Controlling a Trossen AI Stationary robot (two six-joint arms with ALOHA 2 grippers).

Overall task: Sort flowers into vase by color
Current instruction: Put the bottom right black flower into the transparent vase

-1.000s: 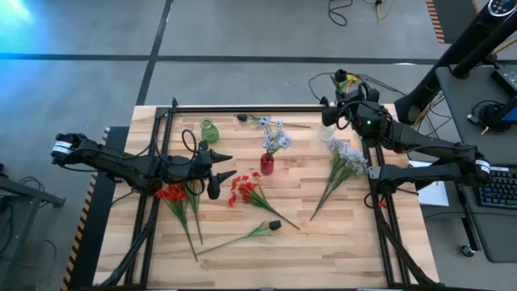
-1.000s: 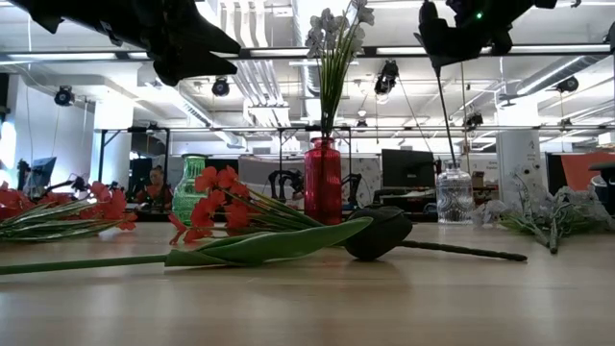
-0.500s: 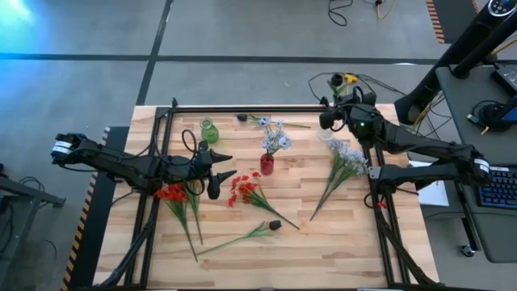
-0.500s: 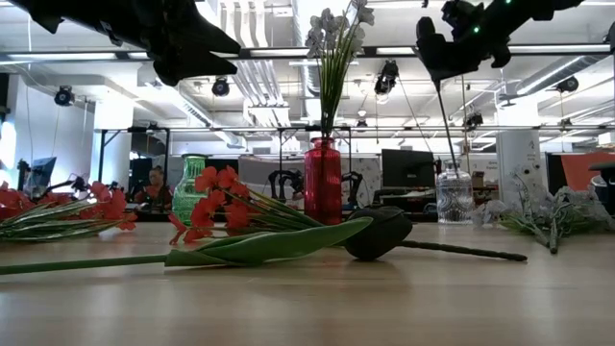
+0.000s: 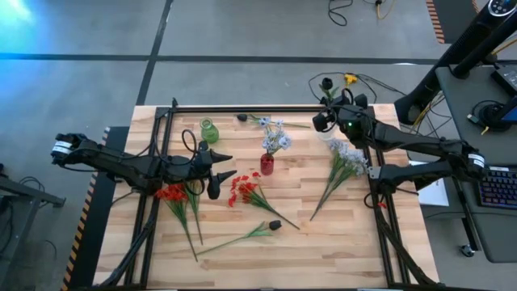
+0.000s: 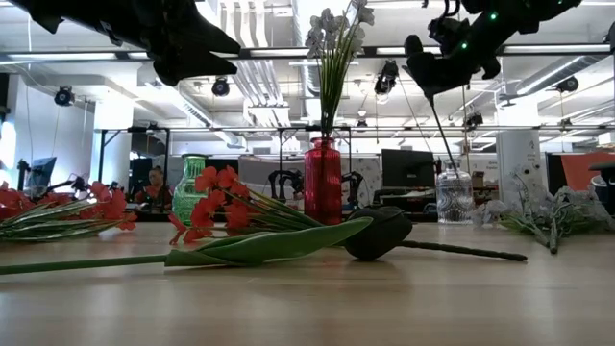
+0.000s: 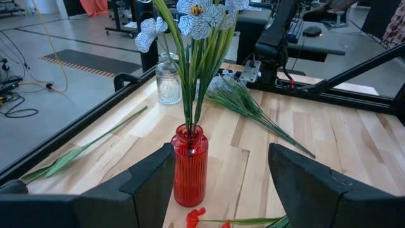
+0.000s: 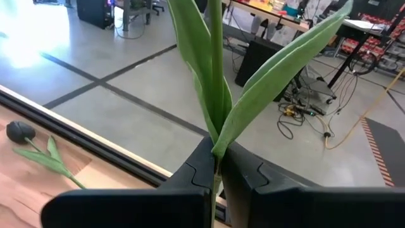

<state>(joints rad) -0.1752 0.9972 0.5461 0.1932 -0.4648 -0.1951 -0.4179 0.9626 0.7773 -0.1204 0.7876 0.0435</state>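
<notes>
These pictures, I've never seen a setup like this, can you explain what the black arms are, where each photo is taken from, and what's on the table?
It is a two-armed robot at a wooden table, sorting artificial flowers into vases. One picture looks straight down from above, one looks level across the tabletop, and two come from cameras on the arms' wrists.

The right tool is shut on a green-leaved stem, held above the clear glass vase at the table's far right corner.

The left tool is open and holds nothing, raised above the table's left part, facing the red vase, which already holds pale blue-white flowers.

A green vase stands empty. Red flowers, more pale ones and dark-budded stems lie loose on the table.
</notes>
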